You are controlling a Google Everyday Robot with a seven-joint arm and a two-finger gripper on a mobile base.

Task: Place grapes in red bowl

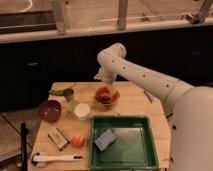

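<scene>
A dark red bowl [50, 110] stands at the left of the wooden table [135, 102]. An orange-red bowl [107, 97] stands at the middle back of the table. A dark bunch that looks like the grapes [105, 99] shows inside it. My gripper [106, 91] hangs from the white arm straight over this orange-red bowl, down at its rim. I cannot tell whether it touches or holds the dark bunch.
A green tray [134, 142] at the front right holds a blue-grey sponge [105, 139]. A white cup [82, 111], a small dark cup [68, 93], an orange fruit [77, 140], a snack bar [58, 139] and a white utensil [55, 158] lie on the left half.
</scene>
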